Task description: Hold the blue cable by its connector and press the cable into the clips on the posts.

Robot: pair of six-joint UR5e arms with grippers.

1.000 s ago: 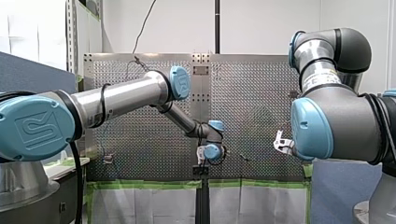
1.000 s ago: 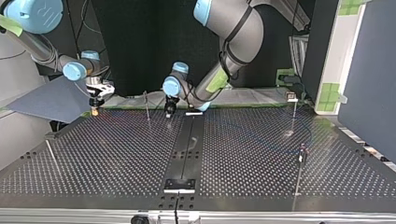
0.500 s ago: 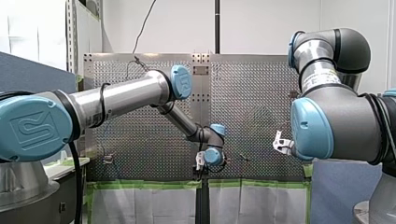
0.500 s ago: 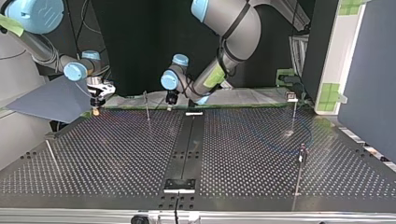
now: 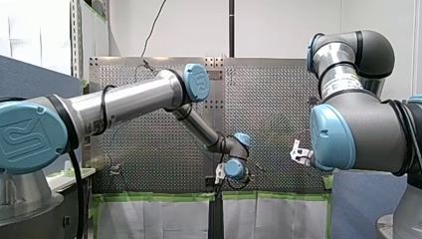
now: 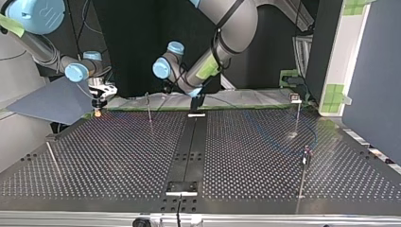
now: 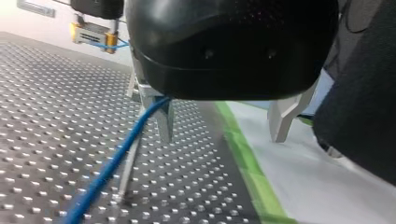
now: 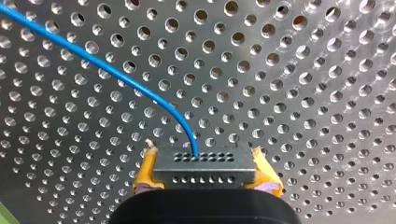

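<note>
- My right gripper [image 8: 205, 169] has its yellow pads [image 8: 147, 170] clamped on the grey connector [image 8: 201, 161]. The gripper's body hides the connector's rear.
- The blue cable [image 8: 116, 75] comes out of the connector's face and arcs over the perforated panel [image 8: 303, 93]. Its far end is cut off.
- Well apart from the connector, my left gripper [image 7: 222, 137] has its metal fingers [image 7: 164, 123] spread apart. The cable runs beside one finger, and I cannot tell whether they touch.
</note>
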